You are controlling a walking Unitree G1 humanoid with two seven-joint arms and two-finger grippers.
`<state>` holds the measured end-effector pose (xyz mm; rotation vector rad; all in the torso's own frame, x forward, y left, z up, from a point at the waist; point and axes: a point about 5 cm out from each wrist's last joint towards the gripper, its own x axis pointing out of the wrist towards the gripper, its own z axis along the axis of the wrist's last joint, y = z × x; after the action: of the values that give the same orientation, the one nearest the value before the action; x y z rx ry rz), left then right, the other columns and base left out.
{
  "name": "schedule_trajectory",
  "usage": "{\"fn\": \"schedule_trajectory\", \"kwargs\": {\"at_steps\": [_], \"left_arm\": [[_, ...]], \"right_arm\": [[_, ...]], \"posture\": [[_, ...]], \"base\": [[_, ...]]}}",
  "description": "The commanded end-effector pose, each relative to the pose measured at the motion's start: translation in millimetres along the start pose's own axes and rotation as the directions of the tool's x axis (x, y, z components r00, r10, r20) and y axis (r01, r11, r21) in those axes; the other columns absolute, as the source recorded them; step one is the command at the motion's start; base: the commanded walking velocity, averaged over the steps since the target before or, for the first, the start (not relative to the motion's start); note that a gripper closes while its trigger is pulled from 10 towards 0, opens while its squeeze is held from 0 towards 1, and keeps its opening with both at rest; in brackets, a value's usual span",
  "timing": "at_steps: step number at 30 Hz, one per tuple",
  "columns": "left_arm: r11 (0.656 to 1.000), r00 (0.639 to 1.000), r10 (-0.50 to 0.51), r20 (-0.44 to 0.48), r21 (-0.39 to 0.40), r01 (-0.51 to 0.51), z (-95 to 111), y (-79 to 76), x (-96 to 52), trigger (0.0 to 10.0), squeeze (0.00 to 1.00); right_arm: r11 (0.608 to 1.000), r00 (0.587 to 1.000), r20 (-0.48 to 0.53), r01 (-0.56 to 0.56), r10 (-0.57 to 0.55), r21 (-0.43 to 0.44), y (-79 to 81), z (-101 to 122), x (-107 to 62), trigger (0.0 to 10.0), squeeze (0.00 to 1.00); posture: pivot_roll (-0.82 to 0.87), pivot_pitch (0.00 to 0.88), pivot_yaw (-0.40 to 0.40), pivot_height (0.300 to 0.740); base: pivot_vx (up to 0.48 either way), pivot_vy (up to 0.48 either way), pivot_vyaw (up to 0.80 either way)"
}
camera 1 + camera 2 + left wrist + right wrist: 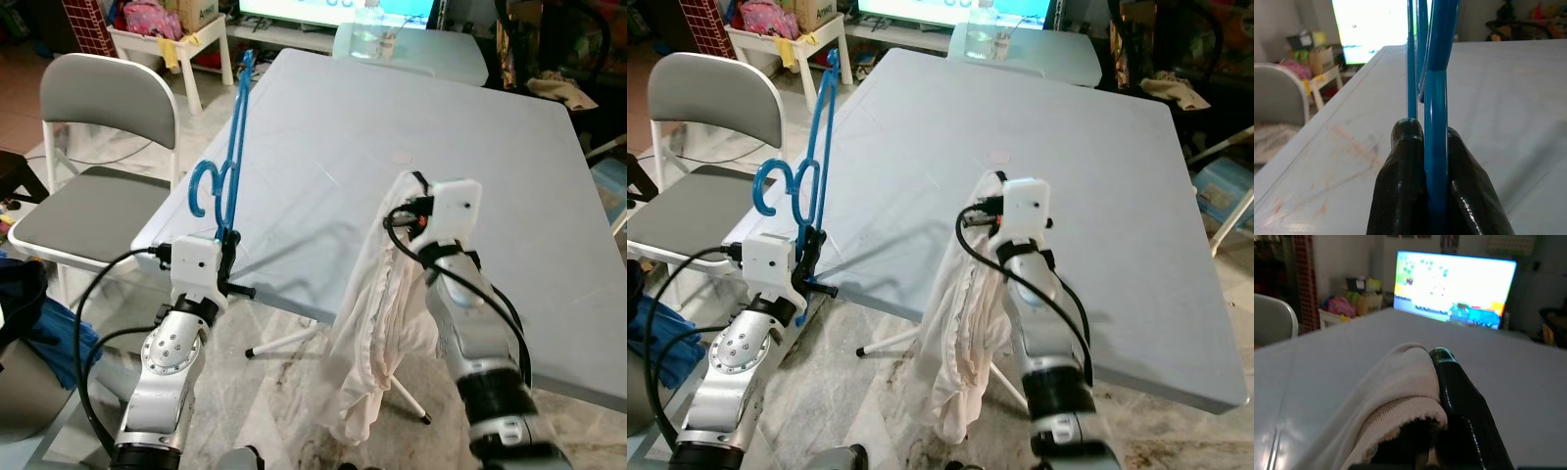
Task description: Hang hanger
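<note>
Left gripper (pixel 1436 161): clenched on blue hanger (pixel 227 166), upright, 9 o'clock of table (pixel 470 176).
Right gripper (pixel 1442 396): grasping white garment (pixel 377 333), 6 o'clock edge.

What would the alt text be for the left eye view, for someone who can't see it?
The left gripper holds a blue hanger upright at the edge of a grey table, while the right gripper holds up a white garment. A grey folding chair stands at left.
</note>
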<state>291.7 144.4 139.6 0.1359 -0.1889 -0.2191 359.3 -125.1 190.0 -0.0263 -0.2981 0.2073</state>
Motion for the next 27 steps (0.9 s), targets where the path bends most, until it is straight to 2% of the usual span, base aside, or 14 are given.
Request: {"fn": "schedule_trajectory", "kwargs": {"at_steps": [1,3,6,10,11,13,16,17,19,20,21,22,24,27], "left_arm": [[0.999,0.998,-0.041,0.041,0.019,0.041,10.3,-7.6,2.4,10.0,0.0],[0.999,0.998,-0.043,0.047,0.017,0.042,13.5,-8.3,2.7,10.0,0.0],[0.999,0.999,-0.031,0.025,0.014,0.031,9.6,-7.1,-2.4,10.0,0.0],[1.0,1.0,-0.009,0.013,0.009,0.009,6.8,-5.6,-6.8,10.0,0.0],[1.0,1.0,-0.009,0.013,0.009,0.009,6.8,-5.6,-6.8,10.0,0.0],[1.0,1.0,0.007,0.007,0.001,-0.007,6.3,-5.1,-8.9,10.0,0.0],[1.0,1.0,0.024,0.005,-0.001,-0.024,6.6,-4.9,-12.3,10.0,0.0],[1.0,1.0,0.028,0.004,-0.001,-0.028,6.5,-4.8,-13.4,10.0,0.0],[1.0,1.0,0.028,0.004,-0.001,-0.028,6.5,-4.8,-13.4,10.0,0.0],[1.0,1.0,0.03,0.004,-0.001,-0.03,6.7,-4.7,-14.0,10.0,0.0],[1.0,0.999,0.031,0.004,0.0,-0.031,6.9,-4.6,-13.9,10.0,0.0],[0.999,0.999,0.033,0.005,0.001,-0.033,6.9,-4.5,-13.8,10.0,0.0],[0.999,0.999,0.036,0.005,0.004,-0.036,7.0,-4.3,-13.6,10.0,0.0],[0.999,0.999,0.039,0.006,0.004,-0.039,7.6,-4.4,-13.3,10.0,0.0]], "right_arm": [[0.999,0.998,0.052,-0.033,0.032,0.014,-5.7,24.1,19.6,10.0,0.0],[0.995,0.994,0.059,-0.095,0.093,0.019,-4.3,39.0,36.9,10.0,0.0],[0.981,0.98,0.05,-0.192,0.191,0.018,-0.3,82.5,80.9,10.0,0.0],[0.982,0.979,0.08,-0.185,0.187,-0.028,-0.4,115.1,97.2,10.0,0.0],[0.982,0.979,0.08,-0.185,0.187,-0.028,-0.4,115.1,97.2,10.0,0.0],[0.988,0.983,0.108,-0.151,0.151,-0.008,-4.8,135.7,104.3,10.0,0.0],[0.999,0.971,0.236,0.047,-0.043,-0.013,-28.8,185.8,109.7,10.0,0.0],[0.987,0.934,0.328,0.16,-0.142,-0.027,-43.3,215.5,107.4,10.0,0.0],[0.987,0.934,0.328,0.16,-0.142,-0.027,-43.3,215.5,107.4,10.0,0.0],[0.964,0.889,0.419,0.247,-0.183,-0.103,-50.9,241.9,103.3,10.0,0.0],[0.943,0.857,0.478,0.298,-0.194,-0.15,-53.5,257.7,100.0,10.0,0.0],[0.901,0.816,0.544,0.369,-0.196,-0.228,-54.6,273.6,95.8,10.0,0.0],[0.848,0.762,0.62,0.443,-0.186,-0.29,-55.7,291.1,90.0,10.0,0.0],[0.823,0.741,0.653,0.464,-0.159,-0.327,-57.2,296.0,86.9,10.0,0.0]], "posture": [[0.28,0.196,-0.074,0.74],[0.28,0.199,-0.077,0.74],[0.29,0.208,-0.095,0.74],[0.3,0.216,-0.105,0.74],[0.3,0.216,-0.105,0.74],[0.31,0.218,-0.111,0.74],[0.32,0.224,-0.119,0.74],[0.33,0.226,-0.12,0.74],[0.33,0.226,-0.12,0.74],[0.34,0.225,-0.119,0.74],[0.34,0.226,-0.119,0.74],[0.34,0.225,-0.119,0.74],[0.34,0.225,-0.12,0.74],[0.34,0.226,-0.121,0.74]], "base": [[0.0,0.0,0.0],[0.0,0.0,0.0],[0.0,0.0,0.0],[0.0,0.0,0.0],[0.0,0.0,0.0],[0.0,0.0,0.0],[0.0,0.0,0.0],[0.0,0.0,0.0],[0.0,0.0,0.0],[0.0,0.0,0.0],[0.0,0.0,0.0],[0.0,0.0,0.0],[0.0,0.0,0.0],[0.0,0.0,0.0]]}}
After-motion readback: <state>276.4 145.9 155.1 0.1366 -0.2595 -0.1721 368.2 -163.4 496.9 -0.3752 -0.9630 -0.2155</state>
